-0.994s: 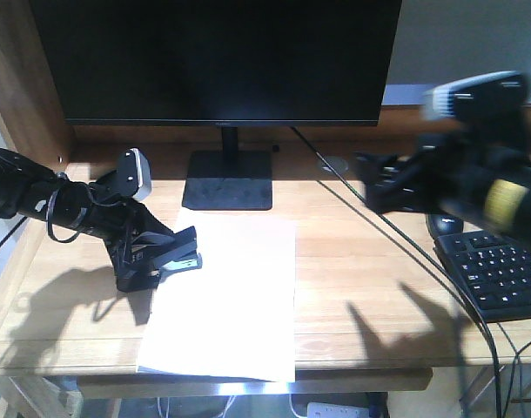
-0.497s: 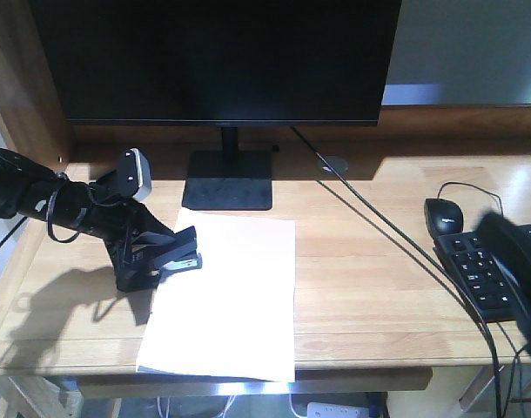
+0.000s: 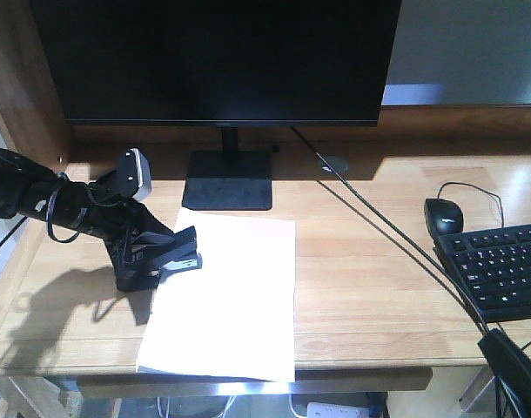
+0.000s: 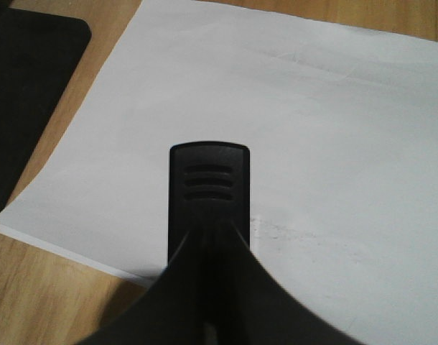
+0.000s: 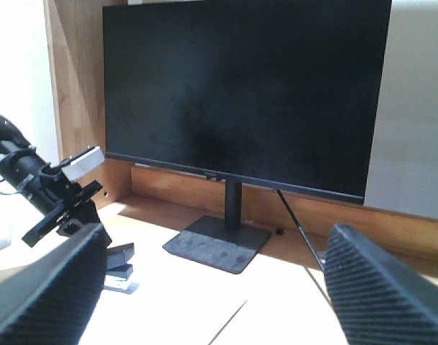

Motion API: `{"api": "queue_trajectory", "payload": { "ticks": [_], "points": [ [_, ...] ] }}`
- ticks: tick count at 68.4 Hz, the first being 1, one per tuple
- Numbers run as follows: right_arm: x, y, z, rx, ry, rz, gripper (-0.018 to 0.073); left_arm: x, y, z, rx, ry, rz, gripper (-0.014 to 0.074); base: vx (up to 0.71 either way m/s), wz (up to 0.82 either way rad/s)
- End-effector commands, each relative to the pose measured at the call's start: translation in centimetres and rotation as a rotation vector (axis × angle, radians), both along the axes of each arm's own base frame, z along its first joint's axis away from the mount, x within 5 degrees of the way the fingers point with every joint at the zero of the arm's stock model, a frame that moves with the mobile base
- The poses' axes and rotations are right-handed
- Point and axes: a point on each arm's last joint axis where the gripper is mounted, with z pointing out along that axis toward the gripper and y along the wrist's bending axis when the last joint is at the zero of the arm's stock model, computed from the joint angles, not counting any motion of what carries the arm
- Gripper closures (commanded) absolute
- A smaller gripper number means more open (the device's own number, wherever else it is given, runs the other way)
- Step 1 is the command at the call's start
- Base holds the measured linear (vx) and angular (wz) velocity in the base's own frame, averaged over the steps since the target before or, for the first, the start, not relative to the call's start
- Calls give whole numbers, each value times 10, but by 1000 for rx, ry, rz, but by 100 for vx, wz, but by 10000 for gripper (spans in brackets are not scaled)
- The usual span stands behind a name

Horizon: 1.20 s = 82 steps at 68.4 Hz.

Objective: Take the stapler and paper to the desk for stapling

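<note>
On the left part of the desk (image 3: 379,261), the left gripper (image 3: 161,259) is clamped on the stapler (image 3: 180,250), which sits over the far left corner of the paper (image 3: 231,296). The sheet lies flat on the wood, running from just in front of the monitor (image 3: 218,57) stand to the near edge of the desk, where its near end slightly overhangs.

The front view gives the whole layout: the left arm reaching in from the left, a mouse (image 3: 444,213) and keyboard (image 3: 500,270) at the right, and a cable running diagonally across the wood. Only a dark sliver of the right arm shows there, at the near right corner.

The left wrist view shows what the front view cannot: the stapler's (image 4: 208,208) ribbed black top from directly behind, pointing across the white sheet (image 4: 312,129), with the paper's corner edge showing as a thin stack on the wood. A creased patch in the sheet shows just right of the stapler.

The right wrist view looks from low on the right. Its two dark textured fingers (image 5: 380,287) stand well apart with nothing between them, so the right gripper (image 5: 212,287) is spread wide. Beyond them the monitor (image 5: 240,93) rises, and the left gripper (image 5: 79,212) and stapler (image 5: 118,262) appear at far left.
</note>
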Motion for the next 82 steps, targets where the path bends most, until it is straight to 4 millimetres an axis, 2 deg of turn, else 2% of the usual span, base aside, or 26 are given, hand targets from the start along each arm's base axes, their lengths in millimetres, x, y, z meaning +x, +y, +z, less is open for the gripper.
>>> {"api": "queue_trajectory", "payload": {
  "ticks": [1, 82],
  "points": [
    [0, -1, 7, -43, -38, -20, -25, 1, -5, 30, -61, -53, 9, 603, 0, 0],
    [0, -1, 7, -43, -38, -20, -25, 1, -7, 29, -50, -59, 14, 603, 0, 0]
  ]
}}
